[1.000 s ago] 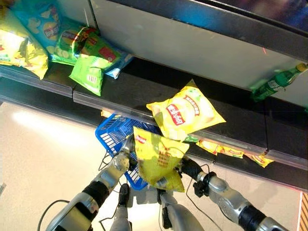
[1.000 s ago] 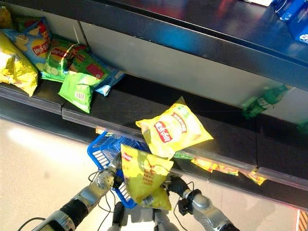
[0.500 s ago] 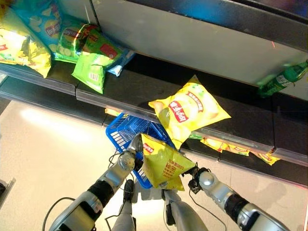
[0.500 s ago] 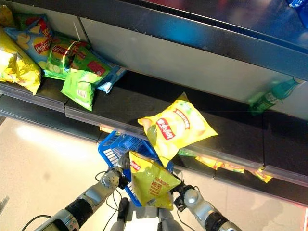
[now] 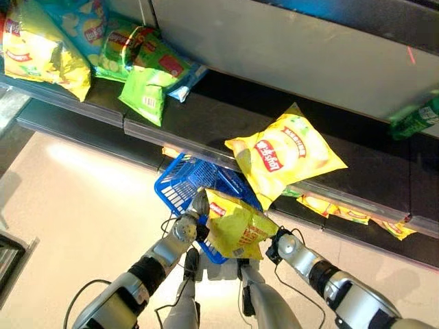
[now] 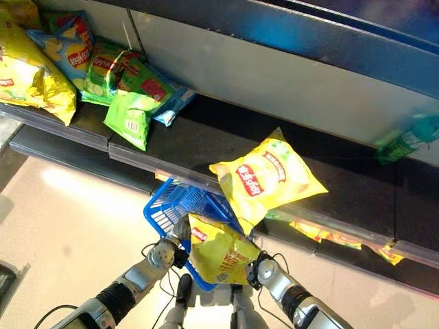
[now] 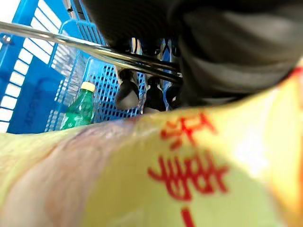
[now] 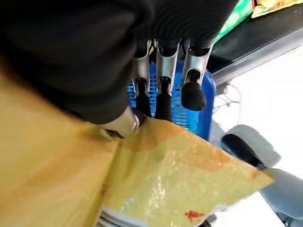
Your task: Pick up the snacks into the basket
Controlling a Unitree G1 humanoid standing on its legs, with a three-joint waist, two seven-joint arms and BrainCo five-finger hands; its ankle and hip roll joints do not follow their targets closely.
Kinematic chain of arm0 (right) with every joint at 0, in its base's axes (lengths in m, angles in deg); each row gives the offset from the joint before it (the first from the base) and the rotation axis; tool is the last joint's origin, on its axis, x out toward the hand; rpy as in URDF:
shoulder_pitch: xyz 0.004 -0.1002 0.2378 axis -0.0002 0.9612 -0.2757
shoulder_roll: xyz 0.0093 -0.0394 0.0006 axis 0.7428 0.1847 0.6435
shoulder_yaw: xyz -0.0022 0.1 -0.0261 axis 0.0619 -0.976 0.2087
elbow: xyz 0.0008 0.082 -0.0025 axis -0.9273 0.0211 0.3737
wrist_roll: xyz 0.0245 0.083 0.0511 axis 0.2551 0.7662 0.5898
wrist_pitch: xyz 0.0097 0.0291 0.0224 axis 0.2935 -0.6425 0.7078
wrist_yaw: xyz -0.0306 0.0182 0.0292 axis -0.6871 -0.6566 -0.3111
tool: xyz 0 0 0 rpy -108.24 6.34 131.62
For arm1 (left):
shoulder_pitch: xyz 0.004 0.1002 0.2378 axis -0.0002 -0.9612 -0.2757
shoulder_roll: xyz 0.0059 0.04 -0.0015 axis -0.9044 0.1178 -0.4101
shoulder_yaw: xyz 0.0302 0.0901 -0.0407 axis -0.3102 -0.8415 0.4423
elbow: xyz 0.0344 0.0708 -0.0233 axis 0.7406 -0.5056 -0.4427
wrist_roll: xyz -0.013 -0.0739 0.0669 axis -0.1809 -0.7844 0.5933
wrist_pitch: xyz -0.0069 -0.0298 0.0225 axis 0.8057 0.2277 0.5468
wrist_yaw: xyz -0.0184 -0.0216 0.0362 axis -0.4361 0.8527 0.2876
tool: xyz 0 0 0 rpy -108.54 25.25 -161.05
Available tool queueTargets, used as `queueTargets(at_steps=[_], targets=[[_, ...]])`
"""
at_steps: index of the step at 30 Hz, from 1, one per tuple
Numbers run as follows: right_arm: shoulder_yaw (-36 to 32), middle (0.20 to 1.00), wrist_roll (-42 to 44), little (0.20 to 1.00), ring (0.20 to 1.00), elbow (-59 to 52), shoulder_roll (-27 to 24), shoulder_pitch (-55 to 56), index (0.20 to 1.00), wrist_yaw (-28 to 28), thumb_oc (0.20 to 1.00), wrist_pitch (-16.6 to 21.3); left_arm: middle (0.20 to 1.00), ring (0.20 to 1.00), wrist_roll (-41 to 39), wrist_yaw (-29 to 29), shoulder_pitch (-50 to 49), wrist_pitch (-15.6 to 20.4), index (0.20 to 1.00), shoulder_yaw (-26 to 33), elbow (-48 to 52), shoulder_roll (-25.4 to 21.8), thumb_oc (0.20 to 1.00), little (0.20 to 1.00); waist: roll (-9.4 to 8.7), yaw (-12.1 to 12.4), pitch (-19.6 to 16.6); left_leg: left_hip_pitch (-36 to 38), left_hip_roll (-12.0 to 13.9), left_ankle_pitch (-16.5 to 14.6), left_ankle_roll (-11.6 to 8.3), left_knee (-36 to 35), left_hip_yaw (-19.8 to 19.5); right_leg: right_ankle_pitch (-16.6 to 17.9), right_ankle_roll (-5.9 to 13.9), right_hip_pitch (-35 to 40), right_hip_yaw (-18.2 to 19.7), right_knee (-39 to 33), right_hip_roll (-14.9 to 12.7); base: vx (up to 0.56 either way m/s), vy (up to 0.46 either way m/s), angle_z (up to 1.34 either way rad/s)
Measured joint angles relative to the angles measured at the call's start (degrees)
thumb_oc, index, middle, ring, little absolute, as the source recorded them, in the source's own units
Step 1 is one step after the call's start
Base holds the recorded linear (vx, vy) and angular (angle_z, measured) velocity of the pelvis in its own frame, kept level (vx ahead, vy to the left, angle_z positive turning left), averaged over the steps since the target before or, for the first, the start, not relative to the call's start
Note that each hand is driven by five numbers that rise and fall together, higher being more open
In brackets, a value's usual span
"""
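I see my right hand (image 8: 163, 85) pinching the yellow snack bag (image 5: 235, 229) over the blue basket (image 5: 180, 188), whose handle my left hand (image 7: 142, 90) grips; released now (bag overhangs the near rim), it could slide off.

yellow bag (image 5: 236, 229) covers basket (image 5: 177, 190) mouth; shelf edge (image 5: 185, 145) just above.

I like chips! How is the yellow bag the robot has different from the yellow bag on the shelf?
The held chip bag hangs crumpled over the blue basket, between the right hand and left hand. The shelf chip bag lies flat and puffy, untouched, one corner over the shelf edge. Both are yellow with red print.
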Motion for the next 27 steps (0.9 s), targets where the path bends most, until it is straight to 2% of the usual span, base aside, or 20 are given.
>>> queueTargets(at_steps=[2, 6, 11, 15, 23, 27], targets=[[-0.09, 0.2, -0.12, 0.2, 0.2, 1.83, -0.26, -0.59, 0.2, -0.63, 0.2, -0.05, 0.2, 0.2, -0.42, -0.02, 0.04, -0.02, 0.2, -0.1, 0.0, 0.79, 0.2, 0.2, 0.63, 1.08, 0.18, -0.61, -0.27, 0.18, 0.23, 0.11, -0.12, 0.16, -0.21, -0.52, 0.01, 0.04, -0.26, -0.01, 0.005, 0.04], [-0.64, 0.2, -2.7, 0.2, 0.2, 4.72, 0.35, -1.38, 0.2, -1.68, 0.2, -0.02, 0.2, 0.2, -2.17, 0.02, 0.04, -0.17, 0.2, -0.46, 0.0, 0.98, 0.2, 0.2, 1.33, 1.01, 0.11, -1.7, -0.66, 0.28, 0.33, 0.72, -1.15, 0.21, -0.3, -0.95, -0.94, 0.14, -0.71, 0.0, 0.008, 0.11], [-0.66, 0.2, -5.72, 0.2, 0.2, 5.8, 0.86, 0.07, 0.2, -1.74, 0.2, -0.45, 0.2, 0.2, -2.96, 0.08, 0.04, -0.49, 0.2, -0.85, 0.11, 0.9, 0.2, 0.2, 1.39, 1.27, 0.12, -2.25, -1.19, 0.49, 0.53, 1.02, -1.3, 0.21, -0.3, -1.44, -1.14, 0.66, -1.28, 0.0, -0.001, 0.06], [-2.29, 0.2, -5.71, 0.2, 0.2, 6.34, 0.86, 0.5, 0.2, -2.11, 0.2, -0.67, 0.2, 0.2, -4.17, 0.23, 0.03, -1.13, 0.2, -1.37, 4.61, -0.07, 0.2, 0.2, 1.81, 2.4, 0.31, -3.14, -1.47, 0.76, 0.71, 1.06, -1.51, 0.22, -0.29, -2.31, -1.3, 0.97, -1.57, 0.0, 0.003, 0.04], [-4.37, 0.2, -5.5, 0.2, 0.2, 6.03, 0.57, -0.3, 0.2, -2.57, 0.2, -0.64, 0.2, 0.2, -8.45, 1.03, -1.35, -1.26, 0.2, -1.26, 14.04, -3.87, 0.2, 0.2, 2.99, 2.66, 0.81, -3.47, -1.94, 1.0, 0.91, 1.08, -2.14, 0.19, -0.27, -2.94, -1.64, 2.01, -2.07, 0.0, 0.003, 0.03], [-4.38, 0.2, -5.51, 0.2, 0.2, 5.17, -0.81, -1.23, 0.2, -2.71, 0.2, -0.54, 0.2, 0.2, -11.45, 1.99, -5.39, -1.19, 0.2, 0.27, 21.12, -6.22, 0.2, 0.2, 3.65, 2.93, 1.07, -3.67, -1.93, 1.07, 0.81, 1.1, -2.25, 0.17, -0.3, -3.29, -1.64, 2.37, -2.06, 0.0, 0.0, 0.0]])
